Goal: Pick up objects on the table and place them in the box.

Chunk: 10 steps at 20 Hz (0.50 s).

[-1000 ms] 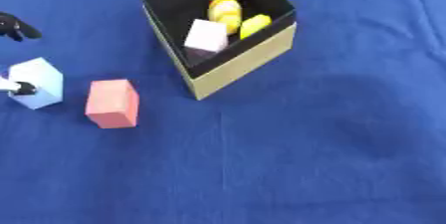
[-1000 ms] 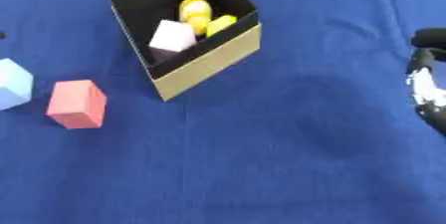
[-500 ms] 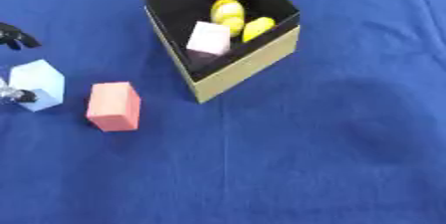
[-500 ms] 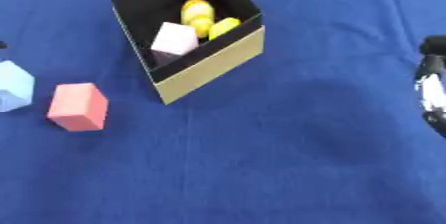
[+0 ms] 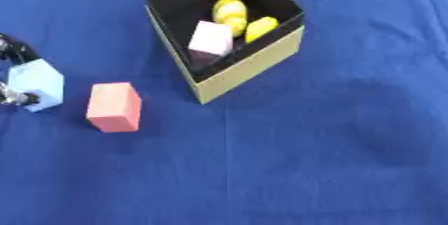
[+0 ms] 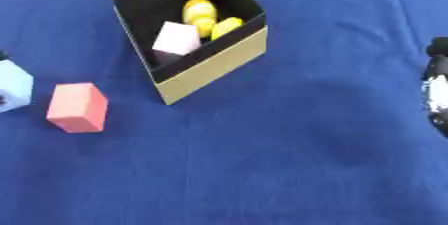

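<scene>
Left hand (image 5: 12,74) now pinching pale blue block (image 5: 37,86), pink block (image 5: 114,107) unmoved

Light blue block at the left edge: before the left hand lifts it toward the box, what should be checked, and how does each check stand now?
1. Left hand on the blue block: ok, fingers show above and below it, pinching it.
2. Block off the table: not yet.
3. Path to the box clear: ok, the pink block lies off to the side.
4. Box open, with room: ok, a pale cube and yellow pieces leave space.
5. Right hand out of the way: ok, at the right edge.
</scene>
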Each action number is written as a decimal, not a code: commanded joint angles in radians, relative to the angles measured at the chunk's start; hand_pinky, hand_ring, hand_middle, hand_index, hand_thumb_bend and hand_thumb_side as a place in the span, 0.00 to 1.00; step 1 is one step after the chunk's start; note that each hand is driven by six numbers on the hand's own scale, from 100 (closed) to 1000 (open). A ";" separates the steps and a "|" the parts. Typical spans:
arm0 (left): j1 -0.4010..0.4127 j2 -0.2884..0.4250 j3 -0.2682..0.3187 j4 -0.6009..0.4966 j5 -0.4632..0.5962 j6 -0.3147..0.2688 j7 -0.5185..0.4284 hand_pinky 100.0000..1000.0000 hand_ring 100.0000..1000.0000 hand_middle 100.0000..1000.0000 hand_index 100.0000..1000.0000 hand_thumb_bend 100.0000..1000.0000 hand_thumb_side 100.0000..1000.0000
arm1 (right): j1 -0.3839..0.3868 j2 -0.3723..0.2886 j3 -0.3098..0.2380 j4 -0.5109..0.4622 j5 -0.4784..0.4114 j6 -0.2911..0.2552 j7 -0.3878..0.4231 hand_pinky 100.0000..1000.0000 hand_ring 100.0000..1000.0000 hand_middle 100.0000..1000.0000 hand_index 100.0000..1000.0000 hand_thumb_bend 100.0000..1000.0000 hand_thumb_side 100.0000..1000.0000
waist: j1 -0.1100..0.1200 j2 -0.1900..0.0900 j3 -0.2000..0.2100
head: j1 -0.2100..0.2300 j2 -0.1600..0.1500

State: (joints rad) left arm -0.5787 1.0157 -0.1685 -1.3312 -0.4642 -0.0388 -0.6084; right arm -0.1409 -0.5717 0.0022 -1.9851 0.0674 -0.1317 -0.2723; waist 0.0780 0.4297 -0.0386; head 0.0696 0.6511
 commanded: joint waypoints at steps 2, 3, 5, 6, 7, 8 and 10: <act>-0.018 0.029 0.014 -0.027 0.043 -0.012 0.027 0.81 0.71 0.62 0.75 0.12 0.27 | -0.003 -0.008 -0.013 -0.015 0.000 0.007 -0.012 0.70 0.71 0.60 0.71 0.00 0.36 | -0.001 -0.020 0.004 | -0.003 -0.003; -0.020 0.031 0.015 -0.034 0.050 -0.011 0.031 0.80 0.71 0.61 0.74 0.09 0.24 | -0.003 -0.008 -0.014 -0.015 -0.001 0.008 -0.014 0.70 0.71 0.60 0.71 0.00 0.36 | 0.000 -0.021 0.005 | -0.003 -0.002; -0.024 0.034 0.018 -0.045 0.048 -0.008 0.043 0.79 0.69 0.58 0.72 0.04 0.25 | -0.002 -0.008 -0.015 -0.015 -0.002 0.007 -0.017 0.70 0.71 0.60 0.71 0.00 0.36 | 0.001 -0.025 0.005 | -0.003 -0.001; -0.027 0.034 0.019 -0.052 0.048 -0.008 0.047 0.79 0.69 0.58 0.71 0.05 0.20 | -0.002 -0.008 -0.016 -0.015 -0.002 0.007 -0.017 0.70 0.71 0.60 0.71 0.00 0.36 | 0.002 -0.028 0.004 | -0.004 -0.001; -0.029 0.034 0.021 -0.058 0.048 -0.007 0.048 0.79 0.69 0.58 0.72 0.04 0.20 | -0.001 -0.009 -0.016 -0.015 -0.001 0.007 -0.016 0.70 0.71 0.60 0.71 0.00 0.36 | 0.002 -0.029 0.004 | -0.005 -0.001; -0.036 0.034 0.023 -0.068 0.054 -0.007 0.048 0.80 0.69 0.58 0.72 0.03 0.20 | 0.000 -0.009 -0.017 -0.015 -0.001 0.007 -0.016 0.70 0.71 0.60 0.71 0.00 0.36 | 0.003 -0.032 0.004 | -0.008 0.001; -0.055 0.035 0.026 -0.096 0.072 -0.008 0.040 0.80 0.69 0.59 0.72 0.03 0.18 | 0.001 -0.012 -0.019 -0.015 -0.001 0.005 -0.017 0.70 0.71 0.60 0.71 0.00 0.35 | 0.004 -0.039 0.004 | -0.018 0.006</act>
State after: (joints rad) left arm -0.6182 1.0121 -0.1647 -1.4036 -0.4042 -0.0457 -0.5688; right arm -0.1390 -0.5667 -0.0057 -1.9851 0.0674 -0.1250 -0.2855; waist 0.0835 0.4163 -0.0358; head 0.0571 0.6554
